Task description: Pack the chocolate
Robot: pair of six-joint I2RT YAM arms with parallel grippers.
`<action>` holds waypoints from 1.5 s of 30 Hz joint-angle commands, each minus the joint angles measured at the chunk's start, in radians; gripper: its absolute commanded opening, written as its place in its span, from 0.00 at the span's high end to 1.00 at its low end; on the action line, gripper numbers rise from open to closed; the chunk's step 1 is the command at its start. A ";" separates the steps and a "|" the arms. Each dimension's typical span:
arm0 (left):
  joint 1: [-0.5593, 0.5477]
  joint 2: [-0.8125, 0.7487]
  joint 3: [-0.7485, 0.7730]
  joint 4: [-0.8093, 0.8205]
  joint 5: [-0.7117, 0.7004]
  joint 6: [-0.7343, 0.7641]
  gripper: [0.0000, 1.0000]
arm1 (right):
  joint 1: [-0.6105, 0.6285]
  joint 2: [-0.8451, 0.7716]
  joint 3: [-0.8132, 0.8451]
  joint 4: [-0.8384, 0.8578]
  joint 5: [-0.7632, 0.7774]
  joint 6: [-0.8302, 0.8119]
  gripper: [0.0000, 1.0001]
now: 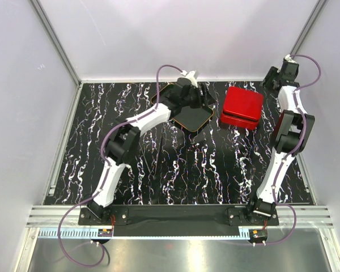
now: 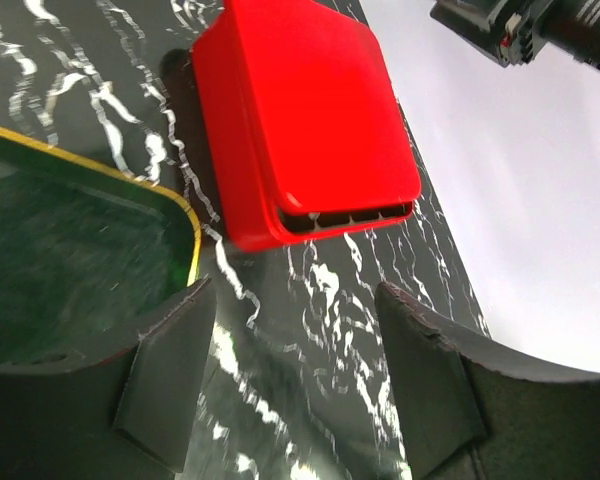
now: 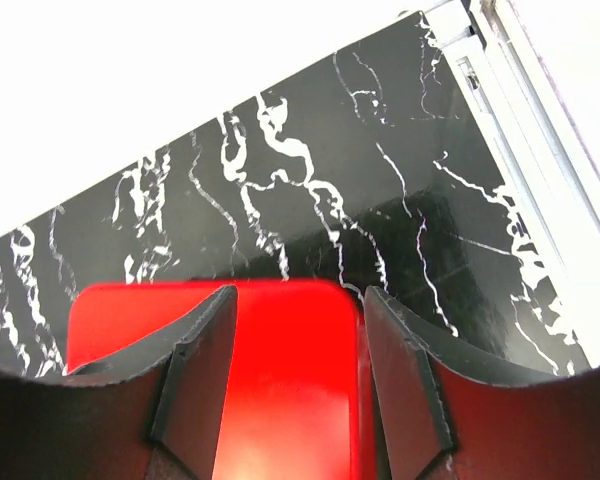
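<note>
No chocolate shows in any view. The black tray [image 1: 188, 120] with an orange rim lies at the back middle; what I see of its inside in the left wrist view [image 2: 70, 270] is blurred and dark. The red box [image 1: 238, 120] stands to its right with its flat red lid [image 1: 243, 101] lying on it, slightly offset, so grid cells [image 2: 350, 215] peek out at one edge. My left gripper [image 1: 204, 93] is open and empty over the table between tray and box [image 2: 295, 292]. My right gripper [image 1: 273, 79] is open and empty above the lid's corner [image 3: 300, 295].
Grey walls and aluminium rails [image 1: 56, 147] enclose the black marbled table [image 1: 175, 170]. The right arm [image 1: 289, 130] stands tall along the right side. In the right wrist view the table's back right corner rail [image 3: 510, 70] is close.
</note>
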 commanded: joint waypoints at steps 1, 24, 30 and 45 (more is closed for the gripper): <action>-0.038 0.061 0.104 0.044 -0.098 -0.005 0.32 | -0.014 0.066 0.073 -0.041 -0.004 0.055 0.39; -0.050 0.305 0.313 0.105 -0.112 -0.104 0.32 | -0.025 0.077 -0.030 0.065 -0.245 -0.029 0.60; -0.056 0.306 0.315 0.119 -0.097 -0.099 0.30 | -0.030 0.037 -0.101 0.117 -0.272 -0.066 0.62; -0.066 0.320 0.327 0.151 -0.091 -0.105 0.28 | -0.120 0.048 -0.135 0.215 -0.498 0.032 0.56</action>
